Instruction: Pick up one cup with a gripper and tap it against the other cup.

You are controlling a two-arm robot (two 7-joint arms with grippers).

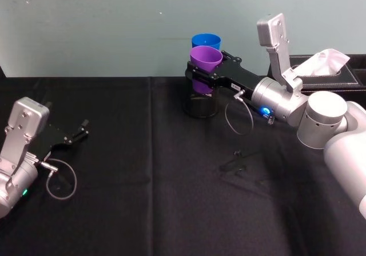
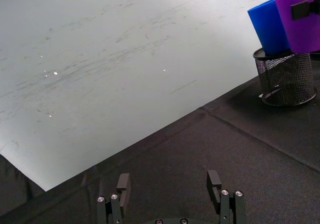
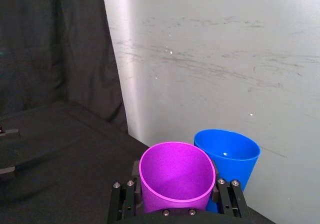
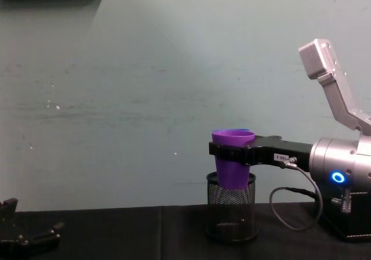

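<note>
Right end effector [image 1: 204, 73] pinching tapered purple plastic cup [image 1: 206, 57], left end effector [image 1: 80, 131] spread

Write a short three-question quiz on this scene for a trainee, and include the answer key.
1. Multiple choice: which arm's gripper holds the purple cup? A) left B) right C) neither
2. True or false: the left gripper is shut on a cup.
3. Fill in: the cup right beside the purple cup is coloured ____.
Key: 1 B, the right gripper is shut on it, by the wire-mesh pen holder. 2 False, it is open and far from both cups. 3 blue, the blue cup.
</note>
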